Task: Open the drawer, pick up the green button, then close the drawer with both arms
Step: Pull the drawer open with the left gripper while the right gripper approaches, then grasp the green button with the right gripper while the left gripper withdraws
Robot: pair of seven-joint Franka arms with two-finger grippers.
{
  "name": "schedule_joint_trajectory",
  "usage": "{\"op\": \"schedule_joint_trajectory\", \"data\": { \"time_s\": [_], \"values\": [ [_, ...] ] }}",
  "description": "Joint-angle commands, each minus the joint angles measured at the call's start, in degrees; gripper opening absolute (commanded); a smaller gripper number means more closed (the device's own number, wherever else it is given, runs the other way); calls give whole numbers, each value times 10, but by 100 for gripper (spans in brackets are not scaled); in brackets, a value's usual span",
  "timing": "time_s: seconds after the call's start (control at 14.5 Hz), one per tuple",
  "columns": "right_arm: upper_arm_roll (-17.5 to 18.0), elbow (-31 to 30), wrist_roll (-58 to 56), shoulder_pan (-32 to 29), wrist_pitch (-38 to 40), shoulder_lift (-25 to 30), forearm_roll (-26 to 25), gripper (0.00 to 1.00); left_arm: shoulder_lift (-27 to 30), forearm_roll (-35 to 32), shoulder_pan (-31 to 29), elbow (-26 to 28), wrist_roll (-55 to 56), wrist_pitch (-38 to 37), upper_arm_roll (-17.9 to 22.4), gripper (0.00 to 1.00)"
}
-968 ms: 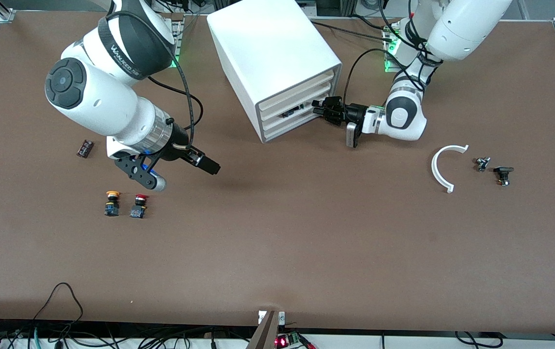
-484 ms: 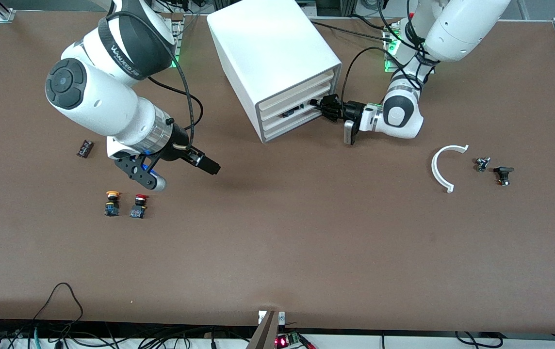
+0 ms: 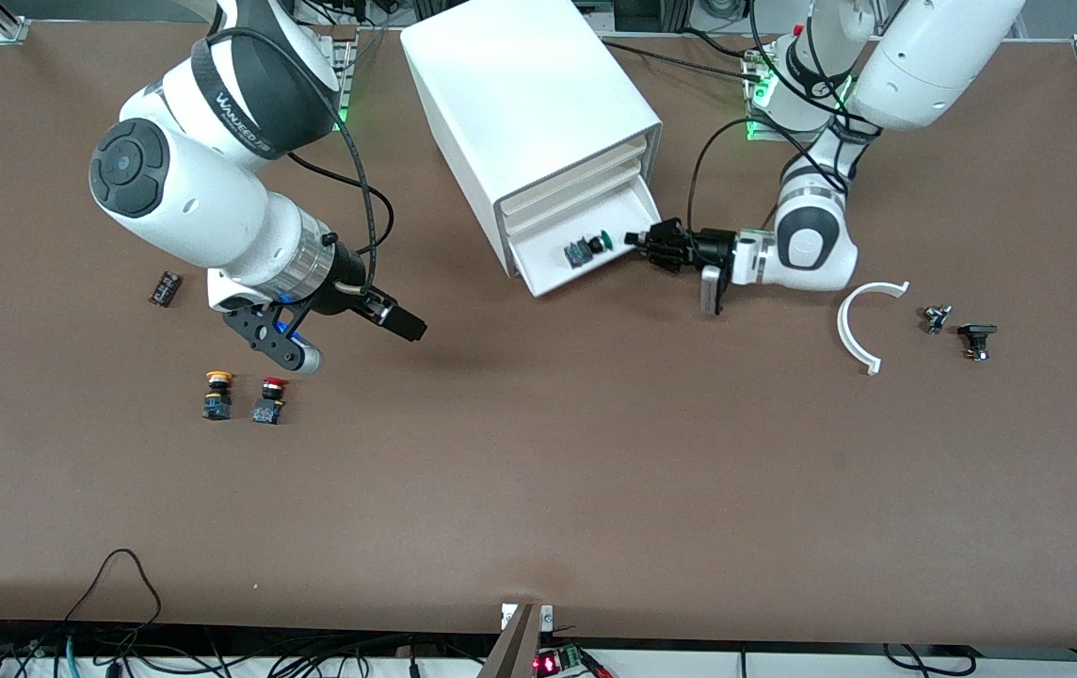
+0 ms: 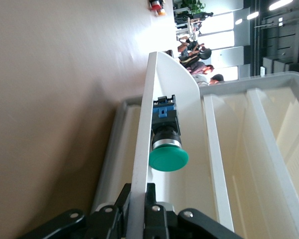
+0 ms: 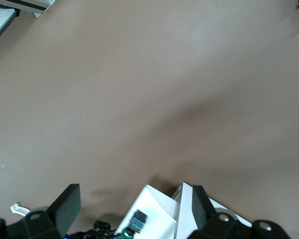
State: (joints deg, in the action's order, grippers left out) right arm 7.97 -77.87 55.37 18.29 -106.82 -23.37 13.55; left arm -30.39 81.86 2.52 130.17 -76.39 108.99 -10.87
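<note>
- The cabinet [image 3: 529, 104] stands on the tabletop [image 3: 538, 471] with its bottom drawer [image 3: 586, 273] pulled partly out; the two fronts above it are flush.
- The left tool [image 3: 640, 241] is at the drawer's corner toward the left arm's end of the tabletop. In the left wrist view its fingers [image 4: 152, 211] are clamped on the drawer's front wall, one on each face of it.
- The green button [image 3: 587, 249] lies on its side in the drawer, cap pointing toward the left tool, close to the front wall; the left wrist view [image 4: 167, 144] shows it just inside that wall.
- The right tool [image 3: 350, 325] hangs over bare tabletop, well apart from the cabinet, fingers spread wide and holding nothing; that arm waits.
- A yellow-capped button [image 3: 216, 395] and a red-capped button [image 3: 268, 400] lie near the right tool, nearer the front camera than it.
- Risks, as I judge them: the grip is at one corner, so further pulling could skew the drawer and jam it, or drag the light cabinet.
- A jerk could roll the button, since it rests on its side.
- Reaching in, the right tool could meet the left one, because the button lies close to the clamped wall.
- The right arm might also take a wrong-coloured button nearby.
</note>
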Motion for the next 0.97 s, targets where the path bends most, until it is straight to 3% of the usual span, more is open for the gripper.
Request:
{"op": "schedule_joint_trajectory", "data": {
  "time_s": [0.0, 0.07, 0.14, 0.48, 0.62, 0.9],
  "values": [
    [1, 4, -4, -3, 1, -2, 9, 99, -24, -40, -5, -68, 45, -2, 21, 0],
    [1, 4, -4, -3, 1, -2, 9, 99, -24, -46, -8, -73, 54, -3, 22, 1],
    [1, 4, -4, -3, -1, -2, 10, 99, -24, -47, -15, -72, 59, -5, 21, 99],
    [3, 6, 86, 67, -22, -7, 6, 99, 12, -77, -20, -78, 118, -12, 25, 100],
    [2, 7, 179, 107, -65, -23, 2, 99, 35, -155, -32, -108, 201, -13, 28, 100],
    [2, 10, 303, 183, -127, -72, -78, 99, 54, -331, -54, -200, 345, -81, 32, 100]
  ]
}}
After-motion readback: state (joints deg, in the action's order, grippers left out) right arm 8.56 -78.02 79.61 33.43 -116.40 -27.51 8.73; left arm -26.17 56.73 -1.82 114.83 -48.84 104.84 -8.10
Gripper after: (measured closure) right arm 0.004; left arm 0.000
